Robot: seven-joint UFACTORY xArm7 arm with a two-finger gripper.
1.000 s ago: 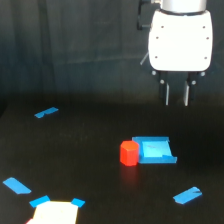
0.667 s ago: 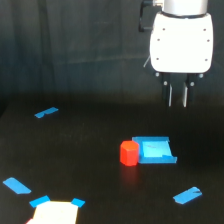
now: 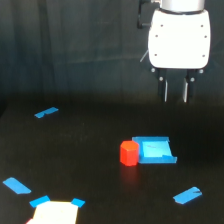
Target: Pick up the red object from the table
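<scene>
The gripper (image 3: 176, 92) hangs high above the table (image 3: 75, 155), its two thin fingers pointing straight down with a clear gap between them and nothing held, so the jaws are open and empty. The red object (image 3: 129, 152) sits on the table well below the jaws and off toward the exterior view's left of them, upright, touching or just beside the edge of a blue square patch (image 3: 157, 150). Nothing of the pickup looks done yet: the block is untouched and resting on the surface. What is left, as I judge it, is the whole job: line the jaws up over the block, come down around it, close, and lift.
</scene>
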